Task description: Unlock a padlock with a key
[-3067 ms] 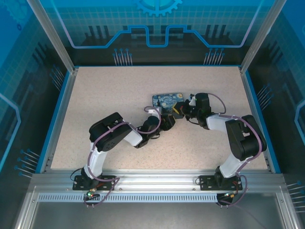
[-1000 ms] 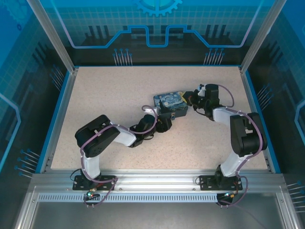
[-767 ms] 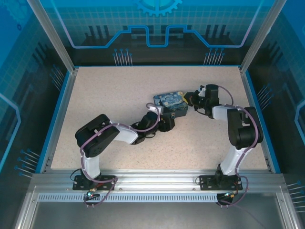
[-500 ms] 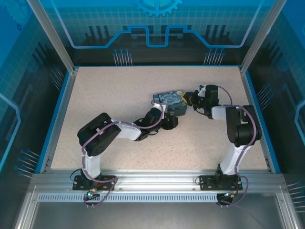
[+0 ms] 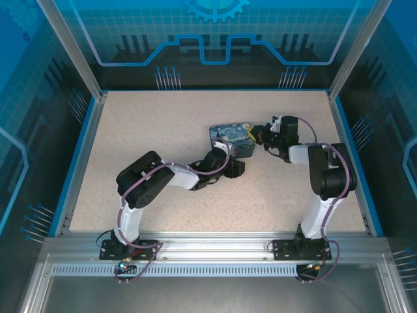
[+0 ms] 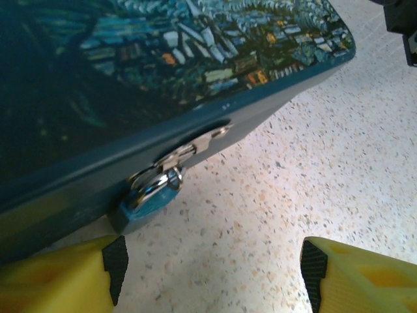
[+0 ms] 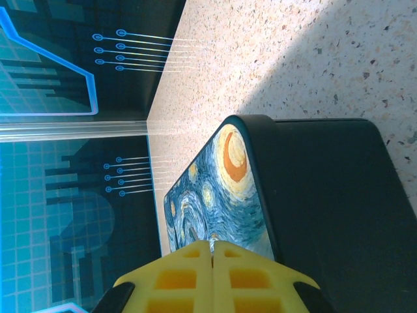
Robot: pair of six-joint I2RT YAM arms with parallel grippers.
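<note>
box (image 5: 229, 134): flat, rounded corners, glossy starry-night print on top, plain dark teal side wall. padlock (image 6: 199, 143): blue body w/ a steel shackle, hanging from a silvery metal latch on that side wall, above the table (image 5: 150, 124), which is speckled beige, matte. left end effector (image 6: 208, 280): yellow fingers (image 6: 58, 277) w/ black pads, spread wide, released, nothing betw them, just short of the padlock. right end effector (image 7: 212, 277): yellow lattice fingers pressed flat together, clenched, over the box's lid edge at its right end. vs 1 s ago: left arm's elbow swung right, wrist closer to the box's near side; box a touch farther back; right arm approx same. room: box well off the blue rim (image 5: 81, 163); wide bare table to the left and near side.
</note>
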